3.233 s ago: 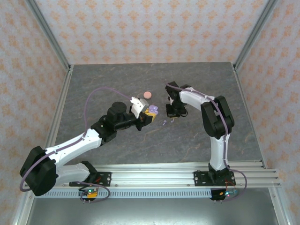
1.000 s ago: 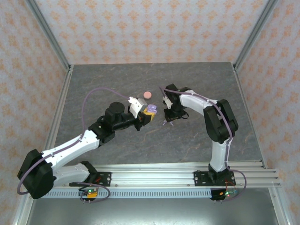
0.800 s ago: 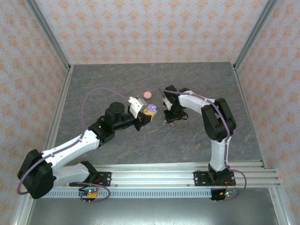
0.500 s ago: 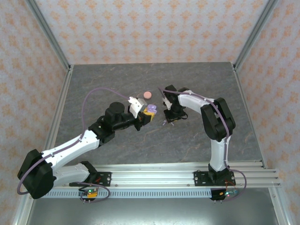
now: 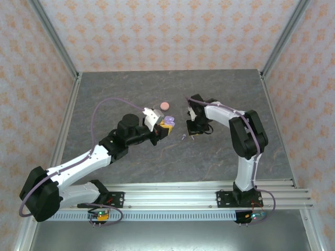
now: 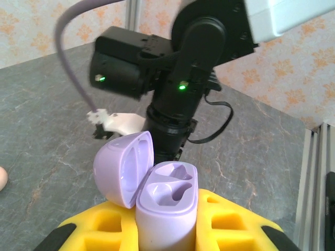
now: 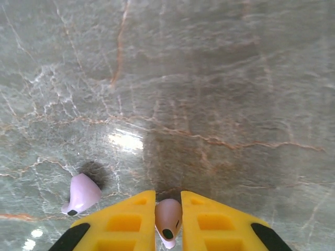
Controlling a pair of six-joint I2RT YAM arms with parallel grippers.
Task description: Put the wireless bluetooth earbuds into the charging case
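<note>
My left gripper [image 5: 165, 127] is shut on the lilac charging case [image 5: 168, 122] and holds it upright above the table. In the left wrist view the case [image 6: 167, 201] sits between the yellow fingers [image 6: 230, 225] with its lid swung open to the left and both wells empty. My right gripper [image 5: 192, 130] hangs low over the table to the case's right. In the right wrist view its jaws [image 7: 168, 212] are shut on a small pinkish earbud [image 7: 168, 219]. A lilac earbud [image 7: 81, 194] lies loose on the table to its left, a tiny speck [image 5: 183, 137] from above.
A round salmon-pink case [image 5: 165, 105] lies on the grey marbled table [image 5: 131, 89] behind the left gripper. The right arm's black wrist [image 6: 178, 83] stands close to the right of the lilac case. Patterned walls and metal posts bound the table.
The right gripper has shifted slightly to the right, away from the lilac earbud on the table. The left arm and the case have stayed put.
</note>
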